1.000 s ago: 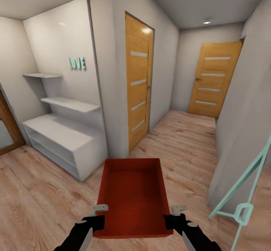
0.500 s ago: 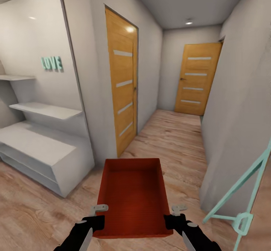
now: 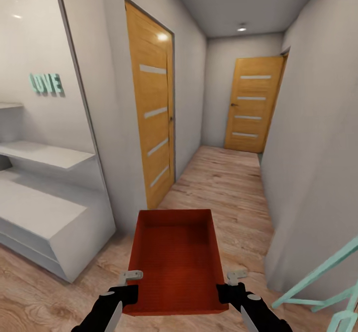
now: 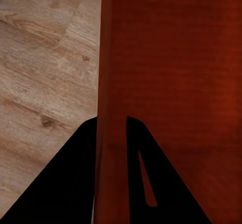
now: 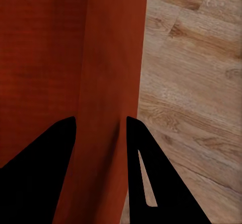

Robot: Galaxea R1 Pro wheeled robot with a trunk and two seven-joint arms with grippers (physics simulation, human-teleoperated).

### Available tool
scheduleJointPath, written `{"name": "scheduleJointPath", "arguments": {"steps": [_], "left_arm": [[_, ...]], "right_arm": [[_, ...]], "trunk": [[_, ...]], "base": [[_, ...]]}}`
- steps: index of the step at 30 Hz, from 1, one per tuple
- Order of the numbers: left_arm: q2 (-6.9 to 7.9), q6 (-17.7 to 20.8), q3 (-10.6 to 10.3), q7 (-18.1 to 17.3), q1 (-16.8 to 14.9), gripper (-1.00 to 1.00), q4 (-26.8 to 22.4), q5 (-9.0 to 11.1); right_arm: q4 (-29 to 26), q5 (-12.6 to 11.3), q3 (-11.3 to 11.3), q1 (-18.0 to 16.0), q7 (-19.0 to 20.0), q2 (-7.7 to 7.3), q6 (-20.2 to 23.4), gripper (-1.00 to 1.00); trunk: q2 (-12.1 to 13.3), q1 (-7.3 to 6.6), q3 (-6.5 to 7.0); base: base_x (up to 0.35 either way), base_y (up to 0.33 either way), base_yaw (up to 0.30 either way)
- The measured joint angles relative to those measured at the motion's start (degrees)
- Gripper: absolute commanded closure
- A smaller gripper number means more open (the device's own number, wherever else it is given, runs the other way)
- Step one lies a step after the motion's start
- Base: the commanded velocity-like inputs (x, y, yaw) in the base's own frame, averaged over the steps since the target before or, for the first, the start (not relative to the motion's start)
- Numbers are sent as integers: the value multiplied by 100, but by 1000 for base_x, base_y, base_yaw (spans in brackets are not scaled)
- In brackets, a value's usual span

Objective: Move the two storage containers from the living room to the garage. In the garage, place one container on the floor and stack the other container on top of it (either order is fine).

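Light wood plank floor, pale grey walls, narrow corridor running far ahead. Near door on the left wall, far door at the corridor's end; both orange-brown with frosted stripes, near one shut, far one open. White shelf unit in the alcove at left, teal "LOVE" letters on the wall above it. Teal frame at near right, beside the right wall's corner.

Bin is held off the floor, centred in front, open side up, empty. Left gripper is clamped on its left wall, right gripper on its right wall; in each wrist view one finger sits inside the wall, one outside. Left fingers and right fingers press the red plastic.

Open floor runs from the bin down the corridor. Shelf corner is near the bin's left, wall corner near its right.
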Motion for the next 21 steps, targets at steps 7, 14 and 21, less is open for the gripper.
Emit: {"name": "scheduleJointPath", "arguments": {"steps": [7, 14, 21], "left_arm": [[0, 0, 0, 1, 2, 100, -3, 0], [0, 0, 0, 0, -2, 100, -3, -1], [-1, -1, 0, 0, 0, 100, -1, -1]], "right_arm": [[-1, 0, 0, 0, 0, 0, -1, 100], [-7, 0, 0, 0, -1, 0, 2, 100], [-3, 0, -1, 2, 0, -1, 0, 100]], "trunk": [[0, 0, 0], [0, 0, 0], [0, 0, 0]], "base": [[329, 84, -1], [329, 84, -20], [329, 84, -222]]}}
